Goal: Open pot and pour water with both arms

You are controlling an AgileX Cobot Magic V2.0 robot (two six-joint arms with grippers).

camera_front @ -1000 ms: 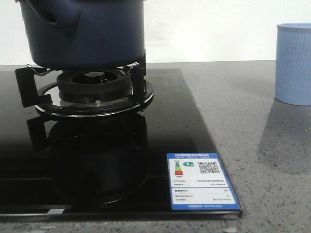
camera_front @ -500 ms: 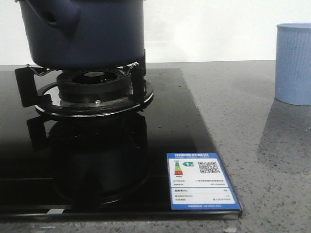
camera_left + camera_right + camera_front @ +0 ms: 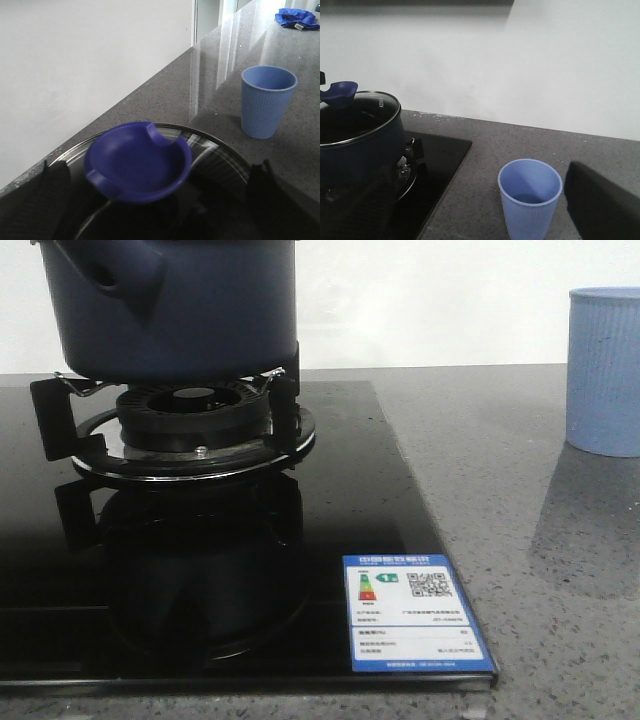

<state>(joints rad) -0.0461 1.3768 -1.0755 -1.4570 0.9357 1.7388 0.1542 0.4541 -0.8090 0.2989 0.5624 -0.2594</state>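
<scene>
The pot (image 3: 175, 305) sits on the burner (image 3: 190, 425) at the desk's (image 3: 520, 540) ten o'clock, lid (image 3: 215, 160) on. The left hand (image 3: 150, 200) hangs open, its fingers (image 3: 47, 200) either side of the knob (image 3: 137, 162). The right hand is open near the cup (image 3: 530, 197), at two o'clock.

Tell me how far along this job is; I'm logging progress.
Done: nothing yet; the lid sits on the pot. In hand: the left gripper is open around the lid's knob. Left: lifting the lid and pouring, presumably from the cup into the pot.
</scene>
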